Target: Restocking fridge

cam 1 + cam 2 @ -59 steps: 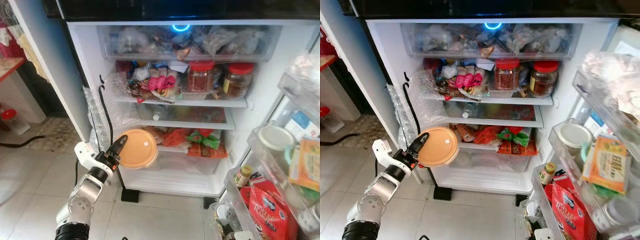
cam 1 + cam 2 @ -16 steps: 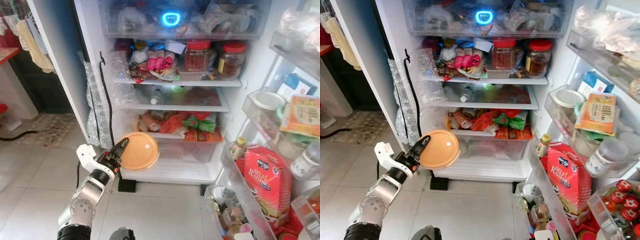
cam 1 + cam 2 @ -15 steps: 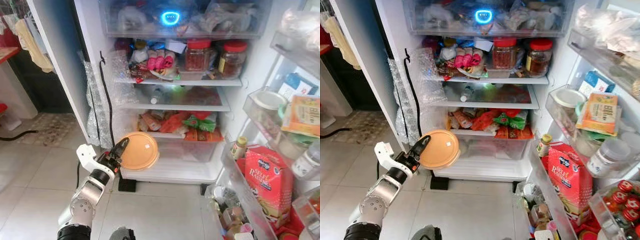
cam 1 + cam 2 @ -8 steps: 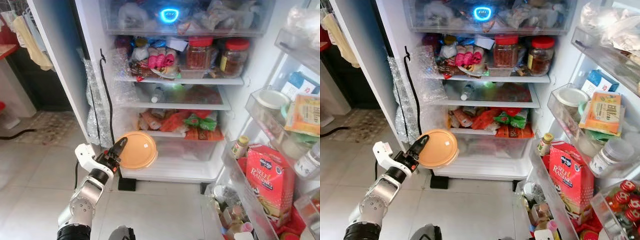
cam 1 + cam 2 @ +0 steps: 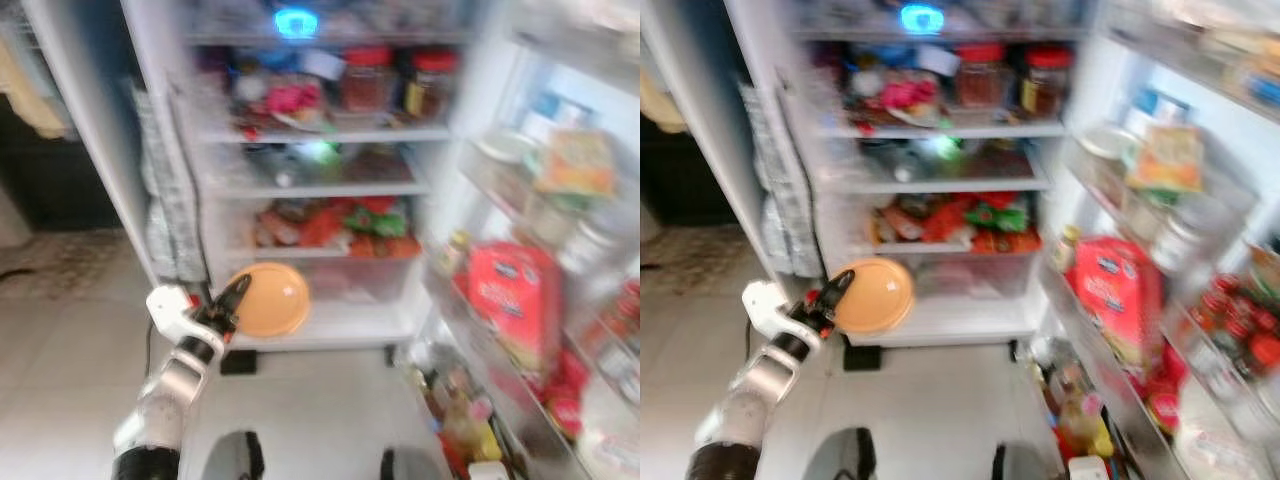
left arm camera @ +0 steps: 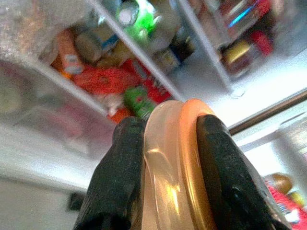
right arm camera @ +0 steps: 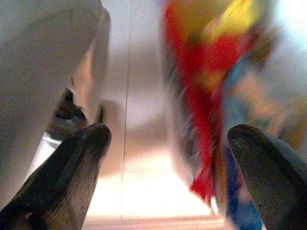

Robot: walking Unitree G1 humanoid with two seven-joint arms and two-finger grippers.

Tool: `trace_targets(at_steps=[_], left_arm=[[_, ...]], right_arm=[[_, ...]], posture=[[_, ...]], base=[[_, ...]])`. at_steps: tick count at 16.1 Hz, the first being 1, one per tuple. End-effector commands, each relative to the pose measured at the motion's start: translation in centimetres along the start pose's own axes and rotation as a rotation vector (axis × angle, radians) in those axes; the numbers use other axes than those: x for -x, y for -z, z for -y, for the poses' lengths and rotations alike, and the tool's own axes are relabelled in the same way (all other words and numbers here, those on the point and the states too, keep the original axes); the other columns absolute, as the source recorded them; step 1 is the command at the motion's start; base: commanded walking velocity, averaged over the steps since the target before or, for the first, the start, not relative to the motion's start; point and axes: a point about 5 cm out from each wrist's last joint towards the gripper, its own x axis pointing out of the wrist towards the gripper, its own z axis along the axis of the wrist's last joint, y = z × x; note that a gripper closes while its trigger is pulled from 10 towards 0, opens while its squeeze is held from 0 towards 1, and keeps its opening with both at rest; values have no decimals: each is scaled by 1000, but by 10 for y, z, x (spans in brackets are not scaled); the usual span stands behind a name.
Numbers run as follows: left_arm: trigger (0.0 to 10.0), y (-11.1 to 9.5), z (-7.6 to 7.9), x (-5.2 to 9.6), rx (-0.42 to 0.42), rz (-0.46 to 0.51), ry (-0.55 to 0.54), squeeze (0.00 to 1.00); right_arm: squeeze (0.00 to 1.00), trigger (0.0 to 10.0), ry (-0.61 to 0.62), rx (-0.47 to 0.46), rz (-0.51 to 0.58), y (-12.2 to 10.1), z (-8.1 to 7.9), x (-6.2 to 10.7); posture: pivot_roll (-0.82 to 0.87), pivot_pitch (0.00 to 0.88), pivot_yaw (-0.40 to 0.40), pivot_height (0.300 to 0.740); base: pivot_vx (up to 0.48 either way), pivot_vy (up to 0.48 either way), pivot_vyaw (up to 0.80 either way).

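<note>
Left arm: a silver, jointed metal limb with a white wrist block, reaching up from low on the left toward the open white fridge (image 5: 190, 180).
Left gripper (image 5: 234, 300): its two long black, matte, slightly pebbled fingers (image 6: 117, 177) are pressed against the two sides of a round, shallow orange plastic container with a lid (image 5: 268, 300), pinching it edge-on.
Container: smooth, glossy and translucent along the rim in the left wrist view; it is held in the air in front of the fridge's lowest level, near the clear drawer, and rests on no shelf.
Fridge interior: white plastic walls and flat shelves, everything blurred. A glowing blue ring light (image 5: 295, 22) sits at the top.
Upper shelf: pink wrapped packets (image 5: 285, 98) on the left, then two glass jars with red lids (image 5: 365, 78) side by side.
Middle shelf: something glowing green (image 5: 320, 152); too blurred to name.
Lower shelf: crumpled red, orange and green packets (image 5: 340, 225), soft and foil-like.
Fridge door: stands open on the right, its clear plastic racks packed with goods, among them a tall red paper bag (image 5: 515, 305) and small bottles low down (image 5: 450, 410).
Right gripper (image 7: 168, 153): black rounded fingers spread wide with nothing between them, pointing at pale floor and a blurred red, yellow and blue package (image 7: 206, 96).
</note>
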Motion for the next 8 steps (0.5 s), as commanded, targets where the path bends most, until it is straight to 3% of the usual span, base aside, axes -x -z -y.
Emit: trace_targets(at_steps=[1,8], left_arm=[[10000,-2,-10,7,-7,8,-48,0],[10000,-3,-9,5,-16,11,-49,0]], right_arm=[[0,10000,8,-7,61,-20,3,-3],[0,10000,5,-12,64,-21,3,-3]], posture=[[-132,14,5,602],[-133,12,7,602]], base=[[0,0,0],[0,0,0]])
